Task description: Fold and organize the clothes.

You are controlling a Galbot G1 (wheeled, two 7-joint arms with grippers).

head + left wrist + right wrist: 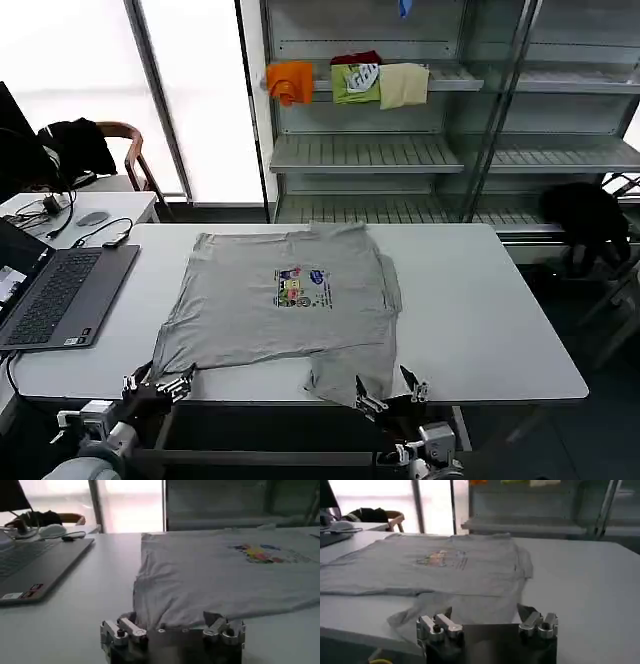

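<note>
A: Where's the shirt [285,305]?
B: Light grey, short-sleeved, lying flat and spread on the white desk [480,310], about centre. Multicolour chest print [302,287] faces up. Collar end points to the right; the hem is on the left. Right side looks partly folded in, and a flap of fabric hangs at the near edge.
A: Left end effector [158,384]?
B: At the near desk edge, at the shirt's near-left corner. Jaws spread wide. In the left wrist view [172,630] the hem corner sits just past the fingers [122,629], between them; contact I can't confirm.
A: Right end effector [388,392]?
B: Also at the near edge, by the hanging flap on the shirt's right side. Jaws wide open, holding nothing. Right wrist view [487,625] shows the fabric just ahead of the fingers [536,623], not between them.
A: Other stuff on the desk?
B: Open laptop [55,290] at the left, well clear of the shirt. Small orange, green and cream folded garments [350,82] on an upper shelf of the rack behind.
</note>
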